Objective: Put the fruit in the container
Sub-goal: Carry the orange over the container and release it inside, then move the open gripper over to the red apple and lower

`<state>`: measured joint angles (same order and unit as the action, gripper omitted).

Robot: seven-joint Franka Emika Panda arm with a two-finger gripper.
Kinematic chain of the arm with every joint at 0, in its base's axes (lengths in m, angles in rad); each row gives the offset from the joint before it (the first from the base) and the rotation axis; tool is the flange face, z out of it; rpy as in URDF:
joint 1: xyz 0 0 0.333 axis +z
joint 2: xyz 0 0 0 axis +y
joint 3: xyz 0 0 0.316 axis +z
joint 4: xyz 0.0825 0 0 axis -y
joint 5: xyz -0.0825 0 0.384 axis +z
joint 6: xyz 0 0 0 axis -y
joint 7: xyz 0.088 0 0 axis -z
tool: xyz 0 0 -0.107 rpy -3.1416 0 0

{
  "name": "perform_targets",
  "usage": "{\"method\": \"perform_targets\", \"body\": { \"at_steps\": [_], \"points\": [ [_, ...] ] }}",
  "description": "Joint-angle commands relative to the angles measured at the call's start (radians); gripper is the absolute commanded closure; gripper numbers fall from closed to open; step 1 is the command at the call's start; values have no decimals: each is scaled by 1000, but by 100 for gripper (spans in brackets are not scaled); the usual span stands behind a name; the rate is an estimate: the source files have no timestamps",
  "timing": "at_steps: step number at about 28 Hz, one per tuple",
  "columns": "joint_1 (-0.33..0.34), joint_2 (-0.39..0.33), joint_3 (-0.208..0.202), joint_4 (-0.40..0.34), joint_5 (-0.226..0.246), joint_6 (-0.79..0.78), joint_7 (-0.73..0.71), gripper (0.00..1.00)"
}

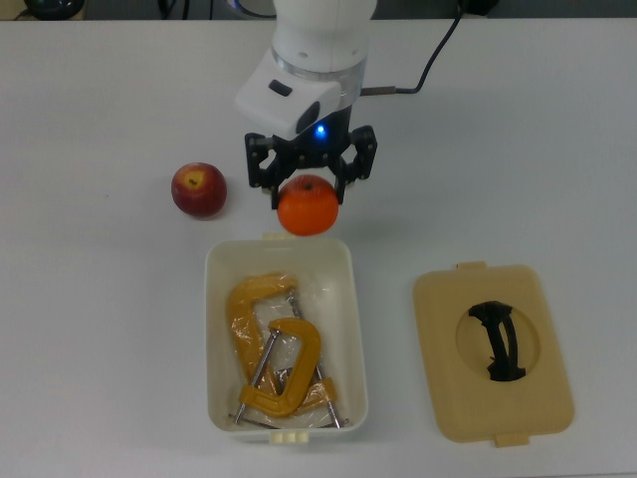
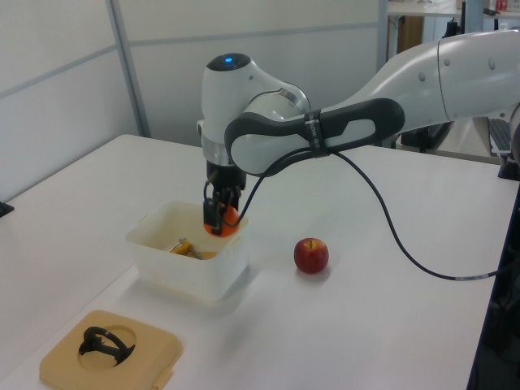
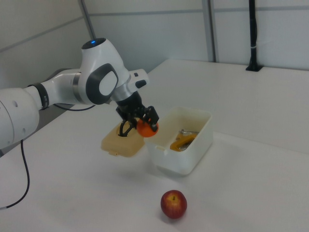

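My gripper (image 1: pixel 308 196) (image 2: pixel 220 219) (image 3: pixel 143 122) is shut on the bright orange (image 1: pixel 308 209) (image 2: pixel 226 222) (image 3: pixel 146 128) and holds it in the air, just outside the white container's (image 1: pixel 214 329) (image 2: pixel 162 266) (image 3: pixel 193 162) upper rim in the top view. The container holds yellow-orange C-clamps (image 1: pixel 279 354). A dark red apple (image 1: pixel 198 189) (image 2: pixel 311 255) (image 3: pixel 173 204) with a yellow patch lies on the white table, at the top view's left of the gripper.
A flat tan lid (image 1: pixel 493 354) (image 2: pixel 110 351) (image 3: pixel 121 142) with a black handle lies on the table at the top view's right of the container. The arm's black cable (image 2: pixel 390 244) hangs across the left view's right.
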<state>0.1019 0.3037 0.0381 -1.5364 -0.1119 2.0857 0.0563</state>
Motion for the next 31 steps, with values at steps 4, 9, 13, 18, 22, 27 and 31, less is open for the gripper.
{"method": "perform_targets", "body": {
  "at_steps": [4, 9, 13, 18, 22, 27, 31],
  "points": [
    [-5, 114, -26, 25, -46, 306, 230, 69],
    [-7, 118, -32, 22, -57, 315, 252, 0],
    [-19, 103, -32, 21, -46, 295, 252, 0],
    [-21, 72, -32, 13, -43, 114, 247, 0],
    [-34, 19, -30, -37, -41, -63, 194, 0],
    [-73, -11, -30, -68, 10, -197, -4, 0],
    [-108, -8, -33, -77, 17, -262, -128, 0]
  ]
}}
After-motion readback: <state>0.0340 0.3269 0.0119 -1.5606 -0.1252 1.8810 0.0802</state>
